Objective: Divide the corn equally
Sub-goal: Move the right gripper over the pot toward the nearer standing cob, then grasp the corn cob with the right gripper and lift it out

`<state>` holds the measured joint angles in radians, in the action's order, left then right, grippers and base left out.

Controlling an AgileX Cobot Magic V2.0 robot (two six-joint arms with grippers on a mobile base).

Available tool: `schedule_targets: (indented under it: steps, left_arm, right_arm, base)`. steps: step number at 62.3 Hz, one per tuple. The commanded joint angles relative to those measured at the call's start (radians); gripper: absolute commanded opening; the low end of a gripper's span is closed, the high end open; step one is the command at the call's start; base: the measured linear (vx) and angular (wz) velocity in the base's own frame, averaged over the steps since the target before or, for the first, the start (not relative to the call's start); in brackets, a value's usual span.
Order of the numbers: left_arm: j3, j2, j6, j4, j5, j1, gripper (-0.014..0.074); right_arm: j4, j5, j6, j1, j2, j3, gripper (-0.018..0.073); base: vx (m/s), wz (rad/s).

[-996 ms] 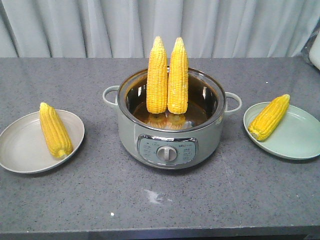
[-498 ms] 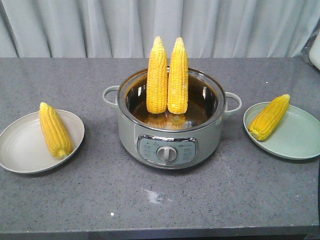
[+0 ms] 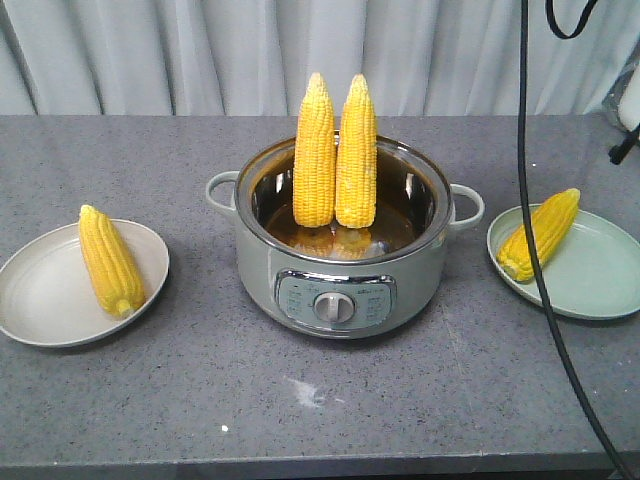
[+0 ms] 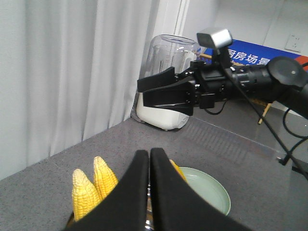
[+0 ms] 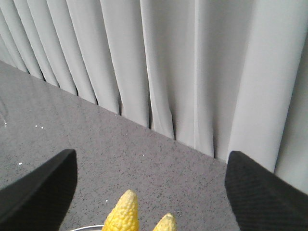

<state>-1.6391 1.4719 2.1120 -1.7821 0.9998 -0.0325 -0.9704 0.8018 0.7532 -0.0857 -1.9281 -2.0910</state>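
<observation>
Two corn cobs [image 3: 314, 150] [image 3: 356, 152] stand upright side by side in a grey electric pot [image 3: 258, 268]. A third cob [image 3: 109, 260] lies on the beige plate [image 3: 40, 300] at left, and another [image 3: 540, 233] on the green plate [image 3: 600, 275] at right. My left gripper [image 4: 148, 153] is shut with nothing in it, high above the pot; the two standing cobs [image 4: 94, 186] show beside its fingers. My right gripper [image 5: 150, 156] is open wide above the tips of those cobs [image 5: 122, 211], not touching them. In the left wrist view the right gripper [image 4: 159, 91] hovers in mid-air.
A black cable [image 3: 530, 230] hangs across the right side of the front view, in front of the green plate. A blender with a white base [image 4: 166, 113] stands at the counter's far corner. Grey curtains [image 5: 159, 57] close off the back edge.
A black cable has swung into the front view on the right. The corn, the pot and both plates have stayed put.
</observation>
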Motion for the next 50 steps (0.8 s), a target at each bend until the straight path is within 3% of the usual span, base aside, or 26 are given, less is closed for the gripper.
schedule_targets:
  steps: [1,9,50]
  left_arm:
    - [-0.028,-0.029,0.007,0.011,-0.021,0.008,-0.0008]
    - [-0.028,-0.029,0.007,0.011,-0.018,0.008,-0.0008]
    - [-0.028,-0.029,0.007,0.011,-0.014,0.008,-0.0008]
  right_arm:
    - [-0.019,0.021,-0.055,0.007,-0.017,-0.088,0.0587]
    - [-0.022,0.112,-0.061,-0.007,-0.108,-0.146,0.0587]
    - [-0.024,0.221,-0.109,-0.017,-0.257,-0.151,0.0581]
  base:
    - [0.0,0.0]
    - [0.0,0.0]
    - [0.0,0.0]
